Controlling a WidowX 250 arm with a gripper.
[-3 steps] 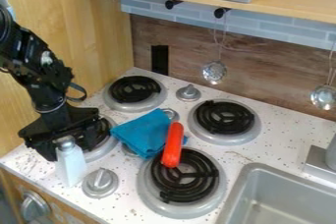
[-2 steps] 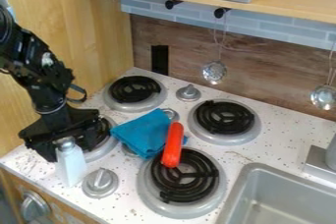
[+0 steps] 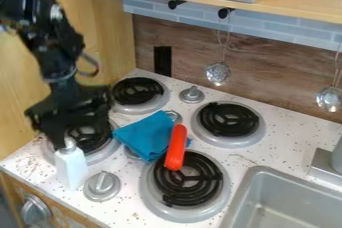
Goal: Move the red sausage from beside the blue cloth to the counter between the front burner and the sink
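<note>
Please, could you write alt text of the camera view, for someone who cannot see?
Black robot pincer by the top of a white bottle on a toy stove; a blue cloth and a red object lie among four burners, left of a sink.

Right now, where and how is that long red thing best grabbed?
Probably at its middle, from above, pinching across its narrow width: the long red thing is slim, rounded and lying down, its lower end over a black coil.
</note>
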